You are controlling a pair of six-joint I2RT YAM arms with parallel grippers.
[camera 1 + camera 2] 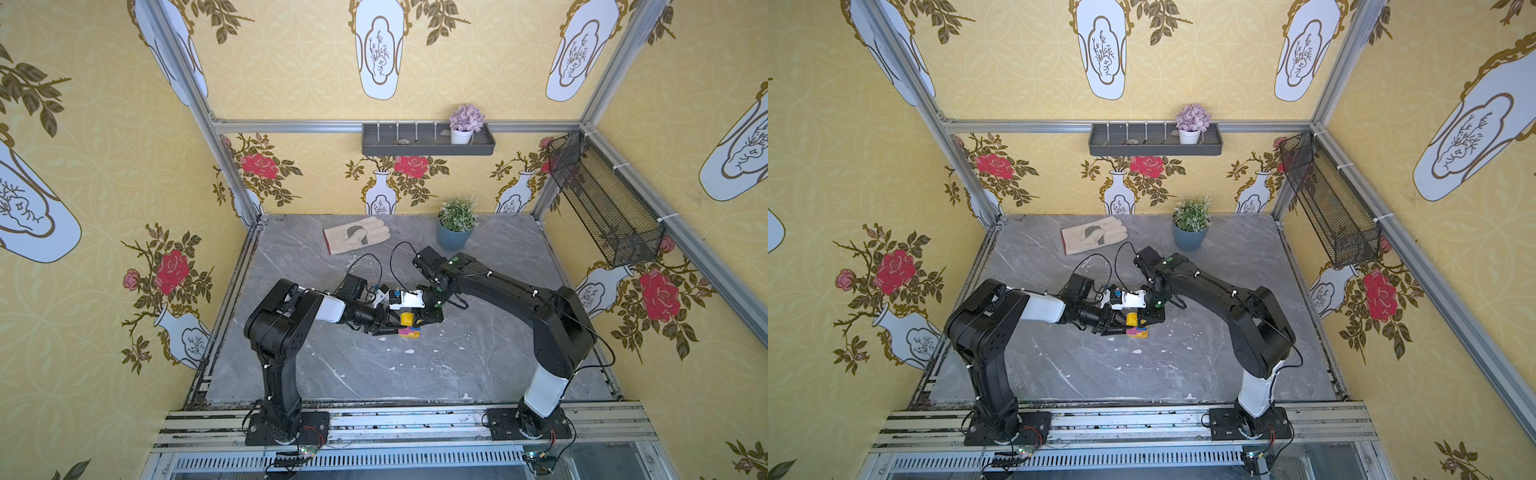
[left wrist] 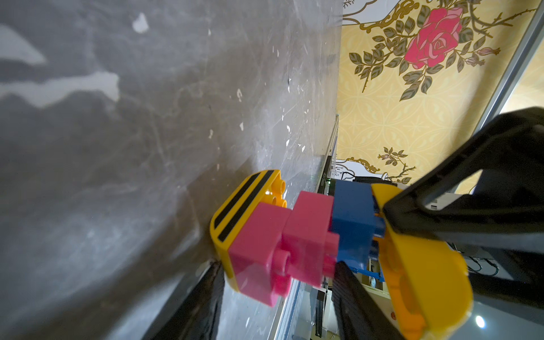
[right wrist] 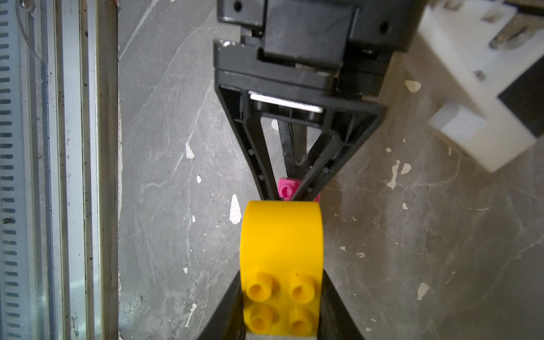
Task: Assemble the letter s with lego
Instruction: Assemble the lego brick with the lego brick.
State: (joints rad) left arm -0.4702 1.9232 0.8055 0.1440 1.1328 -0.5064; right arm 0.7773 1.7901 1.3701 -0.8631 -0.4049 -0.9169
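Observation:
The lego stack stands at mid-table in both top views (image 1: 409,331) (image 1: 1138,331). In the left wrist view a black-striped yellow brick (image 2: 235,212) rests on the table, then a pink brick (image 2: 256,250), a second pink brick (image 2: 309,229) and a blue brick (image 2: 351,217). My left gripper (image 2: 276,270) is shut on this stack, one finger at each end. My right gripper (image 3: 281,297) is shut on a rounded yellow brick (image 3: 281,244), which sits against the blue brick's end (image 2: 426,270). Together they form the letter s, partly hidden by both grippers from above.
A work glove (image 1: 357,235) lies at the back of the grey marble table (image 1: 415,374), with a potted plant (image 1: 455,226) to its right. A wall shelf (image 1: 428,143) and a wire basket (image 1: 602,203) hang above the table. The metal rail (image 3: 73,176) runs along the front edge.

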